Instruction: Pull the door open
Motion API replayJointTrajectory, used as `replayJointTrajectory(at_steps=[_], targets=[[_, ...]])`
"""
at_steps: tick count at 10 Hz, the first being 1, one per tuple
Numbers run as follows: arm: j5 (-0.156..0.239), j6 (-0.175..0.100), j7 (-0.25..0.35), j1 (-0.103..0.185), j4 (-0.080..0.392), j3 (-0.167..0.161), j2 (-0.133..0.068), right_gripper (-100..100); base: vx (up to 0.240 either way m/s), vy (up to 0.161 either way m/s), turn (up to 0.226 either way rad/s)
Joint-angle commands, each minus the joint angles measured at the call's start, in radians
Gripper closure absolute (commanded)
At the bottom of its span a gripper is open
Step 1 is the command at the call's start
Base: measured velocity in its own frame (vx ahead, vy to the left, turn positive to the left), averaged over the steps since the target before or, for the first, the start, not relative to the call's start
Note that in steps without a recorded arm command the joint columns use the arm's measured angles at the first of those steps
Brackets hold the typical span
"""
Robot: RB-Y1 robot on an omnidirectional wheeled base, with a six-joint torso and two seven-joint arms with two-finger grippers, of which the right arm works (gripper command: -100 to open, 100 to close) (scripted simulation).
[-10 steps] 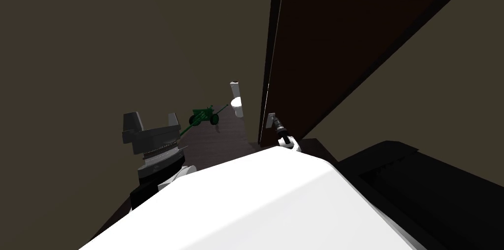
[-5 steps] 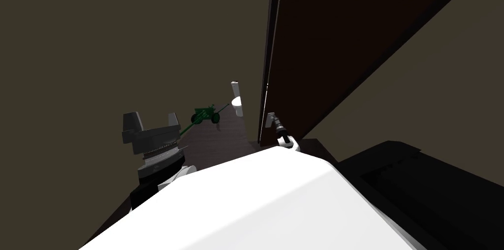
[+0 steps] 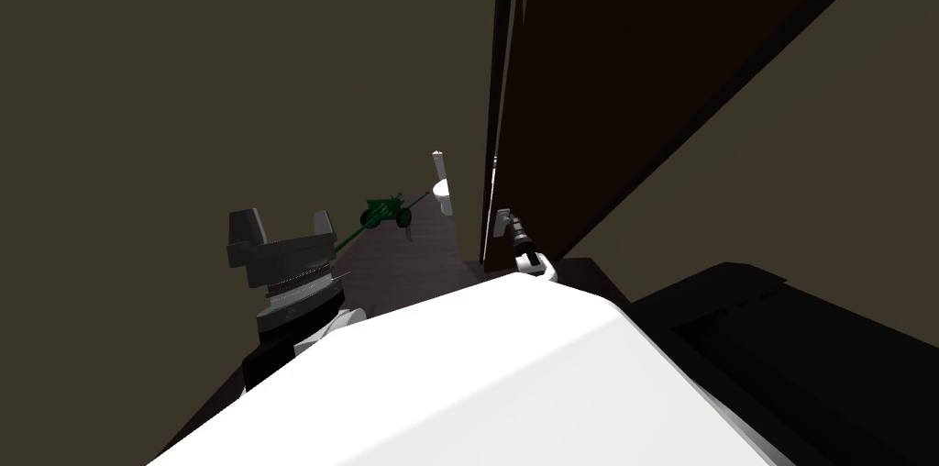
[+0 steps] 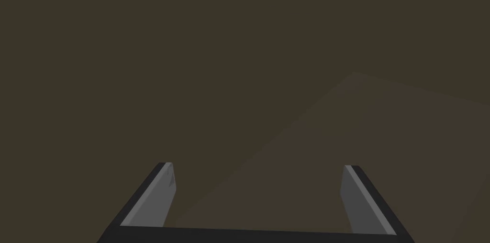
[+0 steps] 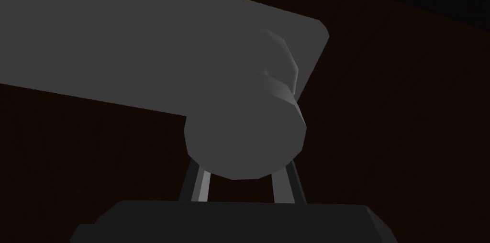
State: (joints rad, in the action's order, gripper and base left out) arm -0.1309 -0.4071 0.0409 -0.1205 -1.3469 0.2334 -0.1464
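While the dark brown door [image 3: 587, 75] stands ajar by a narrow gap at the robot's right front, its grey handle [image 5: 244, 144] is seen clamped between the fingers [image 5: 201, 185] of the right gripper [image 3: 512, 227]. Most of the swing is judged to be left to pull. The left gripper [image 3: 282, 229] is held beside the wall, fingers wide and empty. Counted: 1 door, 1 handle, 2 grippers (to the left of the door, 1 green wheeled toy [image 3: 385, 211] and 1 white toilet [image 3: 442, 194]).
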Motion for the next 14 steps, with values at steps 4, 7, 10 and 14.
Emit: replayJointTrajectory(at_steps=[4, 7, 10, 14], targets=[[0.095, 0.002, 0.11, 0.018, 0.001, -0.048, 0.003, 100, -0.05, -0.026, 0.042], [0.134, 0.005, 0.158, 0.023, 0.005, -0.058, -0.001, 100, -0.047, -0.019, 0.042], [0.212, 0.011, 0.237, 0.033, 0.013, -0.079, -0.009, 100, -0.062, -0.024, 0.052], [0.289, 0.016, 0.32, 0.042, 0.022, -0.1, -0.017, 100, -0.053, -0.023, 0.049]])
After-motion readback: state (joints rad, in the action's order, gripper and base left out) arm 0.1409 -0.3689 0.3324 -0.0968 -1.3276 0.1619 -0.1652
